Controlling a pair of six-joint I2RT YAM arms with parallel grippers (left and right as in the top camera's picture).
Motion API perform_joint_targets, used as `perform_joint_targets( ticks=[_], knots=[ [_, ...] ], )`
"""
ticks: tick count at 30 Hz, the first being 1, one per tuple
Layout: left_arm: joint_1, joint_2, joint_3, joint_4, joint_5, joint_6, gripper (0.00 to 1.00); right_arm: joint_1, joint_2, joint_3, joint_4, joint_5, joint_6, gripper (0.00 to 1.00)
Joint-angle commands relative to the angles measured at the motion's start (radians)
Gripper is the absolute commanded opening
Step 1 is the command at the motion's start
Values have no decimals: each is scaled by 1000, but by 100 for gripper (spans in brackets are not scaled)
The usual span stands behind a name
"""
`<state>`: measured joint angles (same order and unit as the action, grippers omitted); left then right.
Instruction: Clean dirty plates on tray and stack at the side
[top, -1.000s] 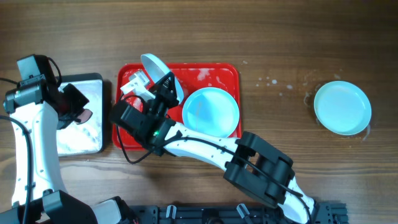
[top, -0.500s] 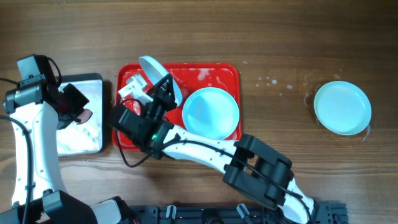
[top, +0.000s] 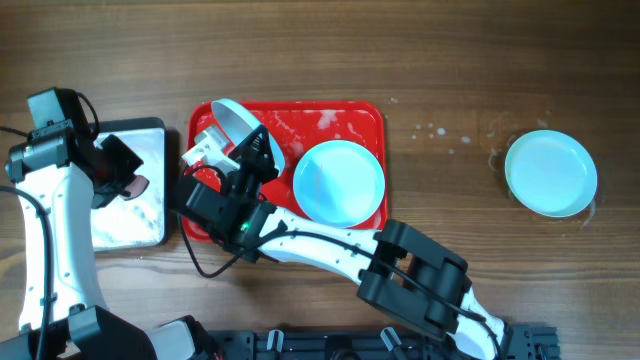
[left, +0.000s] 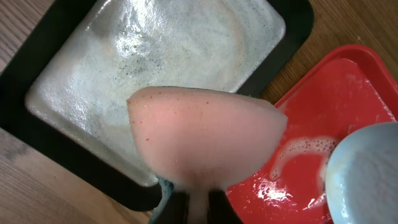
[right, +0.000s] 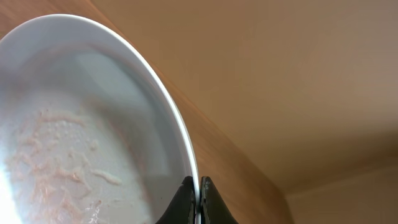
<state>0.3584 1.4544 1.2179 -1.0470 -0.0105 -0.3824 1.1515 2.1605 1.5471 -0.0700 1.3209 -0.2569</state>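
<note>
Tilting steeply on its rim, the tilted plate hangs over the left end of the red tray, with the right hand clamped thin-edge on its raised rim, fingers pressed together on either side of the plastic. From overhead it shows as a narrow oval whose long axis runs from the tray's far left corner toward the tray's middle. The right wrist view looks into its shallow hollow face, which is smooth, pale and glossy and smeared with faint streaks and flecks. The second plate, round and pale turquoise, lies flat and face up in the right half of the red tray, near the right wall. The third plate sits flat on the wooden bench, well apart to the right of the tray. White foam streaks the tray's shiny red floor. Just left of the red tray stands a metal tray, rectangular, black-rimmed, with a wet, speckled silver floor. Above it the left hand is closed on a sponge, pink, rounded and finely pored.
</note>
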Motion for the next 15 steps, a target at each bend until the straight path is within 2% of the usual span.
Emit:
perform_joint_targets(
  ticks=[1,12,15],
  knots=[
    [4,-18,17,-2,-2,-19,4,22,-4,4,0,-30,9,4],
    [4,-18,16,-5,-2,-19,4,23,-11,4,5,-45,24,4],
    [4,-18,16,-5,-2,-19,4,26,-11,4,-57,-128,55,4]
  ],
)
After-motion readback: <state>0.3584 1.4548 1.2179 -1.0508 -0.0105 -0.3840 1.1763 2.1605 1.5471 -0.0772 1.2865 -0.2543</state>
